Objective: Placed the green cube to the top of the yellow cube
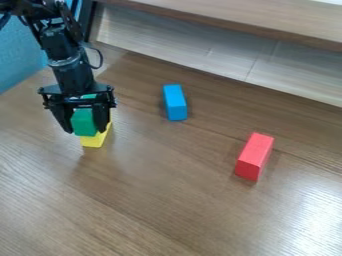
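At the left of the camera view hangs the black gripper (85,131), its fingers on both sides of the green cube (84,123) and shut on it. Directly below is the yellow cube (93,141) on the table, its lower front and right side showing. The green cube overlaps the top of the yellow one in this view; whether the two touch cannot be told, as the fingers and the green cube hide the place between them.
A blue block (175,103) lies right of the gripper, and a red block (254,156) lies farther right and nearer the camera on the wooden table (153,200). A raised wooden shelf (220,22) runs along the back.
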Robot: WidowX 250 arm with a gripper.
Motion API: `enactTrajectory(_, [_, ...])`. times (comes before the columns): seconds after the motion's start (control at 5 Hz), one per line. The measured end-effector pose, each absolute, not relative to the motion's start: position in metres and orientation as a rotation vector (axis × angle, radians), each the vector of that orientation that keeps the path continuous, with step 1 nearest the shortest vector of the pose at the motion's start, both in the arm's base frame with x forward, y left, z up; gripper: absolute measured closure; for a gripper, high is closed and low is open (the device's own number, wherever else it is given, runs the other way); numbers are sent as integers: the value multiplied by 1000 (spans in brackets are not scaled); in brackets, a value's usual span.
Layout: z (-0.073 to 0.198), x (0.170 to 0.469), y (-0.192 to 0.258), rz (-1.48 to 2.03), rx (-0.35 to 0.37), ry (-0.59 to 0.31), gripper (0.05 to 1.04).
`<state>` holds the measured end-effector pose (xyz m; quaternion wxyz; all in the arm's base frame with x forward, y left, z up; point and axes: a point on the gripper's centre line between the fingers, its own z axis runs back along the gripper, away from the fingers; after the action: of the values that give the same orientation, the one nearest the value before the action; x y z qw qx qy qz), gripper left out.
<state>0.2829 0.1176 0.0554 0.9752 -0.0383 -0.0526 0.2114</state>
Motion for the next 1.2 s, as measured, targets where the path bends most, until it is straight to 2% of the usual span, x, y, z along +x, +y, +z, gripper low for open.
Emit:
enactTrajectory(0.2, [55, 280, 117, 429, -76, -89, 78])
enactTrajectory(0.6, [90, 283, 111, 400, -63, -148, 83])
enactTrajectory(0.8, [105, 288, 105, 356, -20, -178, 83])
enactTrajectory(1.0, [111, 300, 83, 267, 5, -192, 83])
enactTrajectory(1.2, [114, 316, 52, 128, -10, -208, 83])
